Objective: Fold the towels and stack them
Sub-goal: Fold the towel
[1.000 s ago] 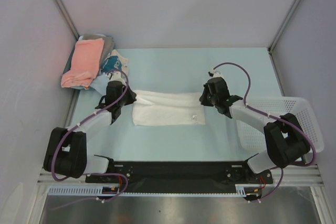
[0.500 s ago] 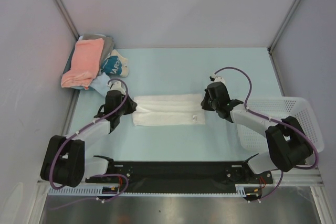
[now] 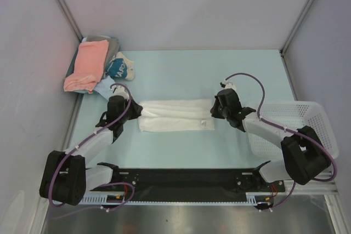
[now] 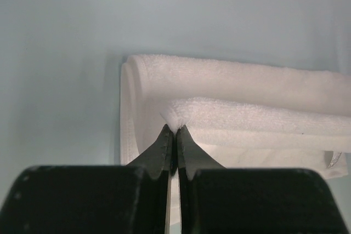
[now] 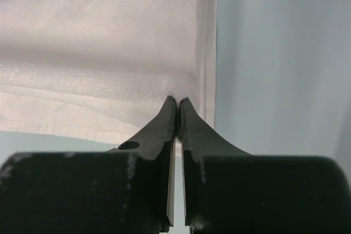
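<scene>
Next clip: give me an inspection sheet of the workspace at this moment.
Surface: pale blue table, no spills seen.
Job's things: white towel folded into a long strip at centre; salmon-pink towel piled with grey towel and light blue towel at far left.
Clutter: teal bundle beside that pile.
Pincers: left pincer and right pincer each shut on one end of the white towel.
Cables: purple cables loop along both arms.
Surroundings: white basket at right; plain walls.

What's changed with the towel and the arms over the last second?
The left gripper and right gripper, pinching the white towel, drew its far edge toward the near side, folding it narrower. The salmon-pink towel on its pile, the teal bundle and the basket stayed put.
</scene>
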